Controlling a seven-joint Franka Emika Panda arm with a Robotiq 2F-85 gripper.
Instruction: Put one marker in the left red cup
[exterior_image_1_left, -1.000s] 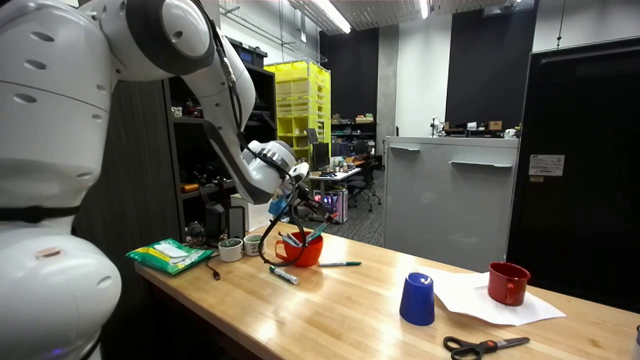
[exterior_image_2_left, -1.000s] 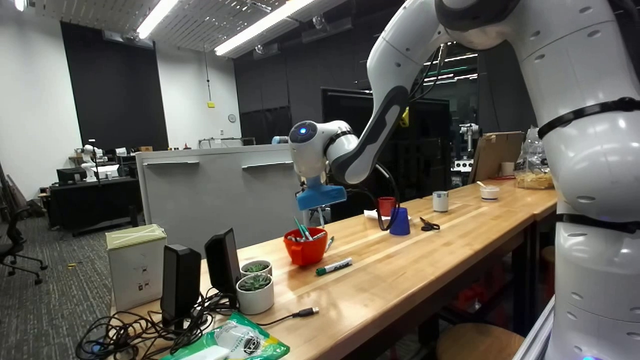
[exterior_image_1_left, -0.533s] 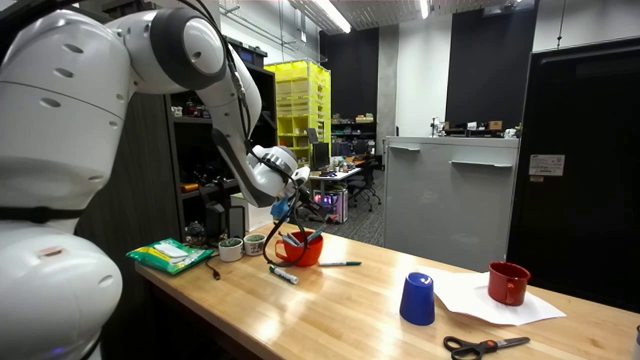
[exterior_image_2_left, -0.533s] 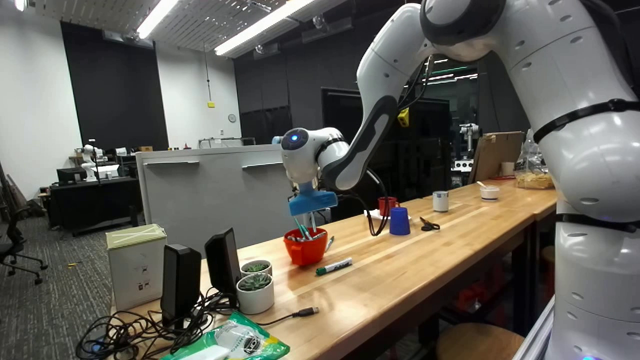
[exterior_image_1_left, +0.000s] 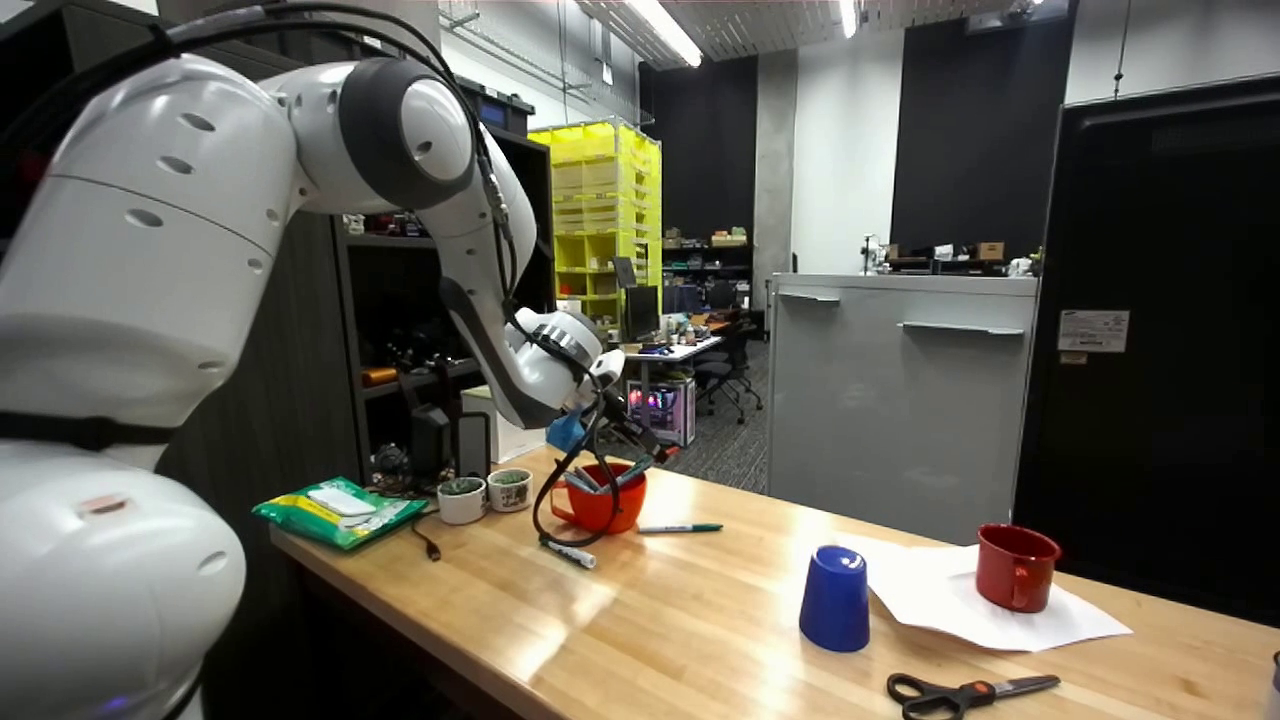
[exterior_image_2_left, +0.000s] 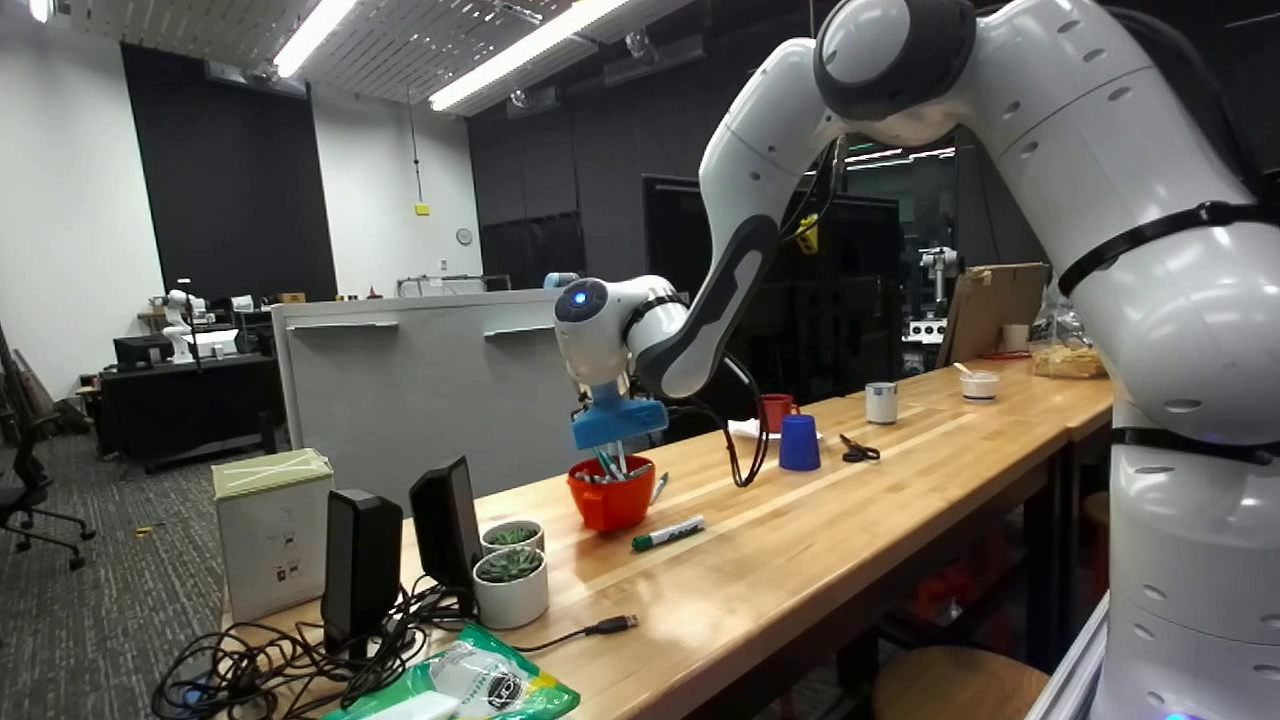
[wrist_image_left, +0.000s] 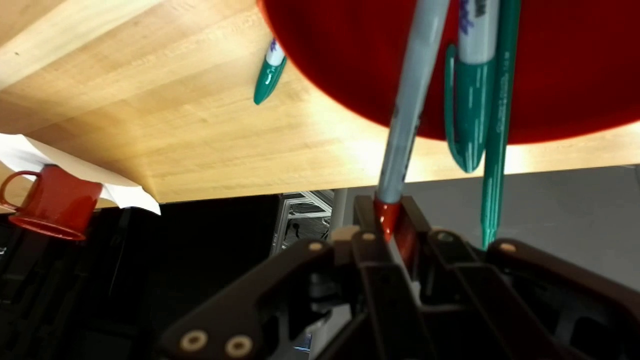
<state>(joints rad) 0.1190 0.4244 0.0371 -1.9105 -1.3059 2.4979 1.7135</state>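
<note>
My gripper (wrist_image_left: 391, 207) is shut on the red cap end of a grey-bodied marker (wrist_image_left: 412, 100) and points it down over the left red cup. In an exterior view the dark gripper (exterior_image_1_left: 662, 450) hangs just above the cup's right side. The bright red cup (exterior_image_1_left: 622, 508) stands upright with several markers in it; it also shows in an exterior view (exterior_image_2_left: 612, 503) and the wrist view (wrist_image_left: 565, 100). The held marker's (exterior_image_2_left: 619, 452) lower end overlaps the cup mouth; its tip is out of the wrist view, and how deep it reaches cannot be told.
Two teal pens (wrist_image_left: 470, 105) lean out over the cup rim. A green-capped marker (exterior_image_1_left: 680, 527) and a thicker marker (exterior_image_2_left: 668, 533) lie beside the cup. Small potted plants (exterior_image_2_left: 511, 590), a blue cup (exterior_image_1_left: 835, 600), scissors (exterior_image_1_left: 960, 692) and a dark red cup (exterior_image_1_left: 1017, 570) share the table.
The arm has lowered, bringing the gripper and held marker down close to the red cup. The marker's lower end now overlaps the cup mouth. Objects on the table have not moved.
</note>
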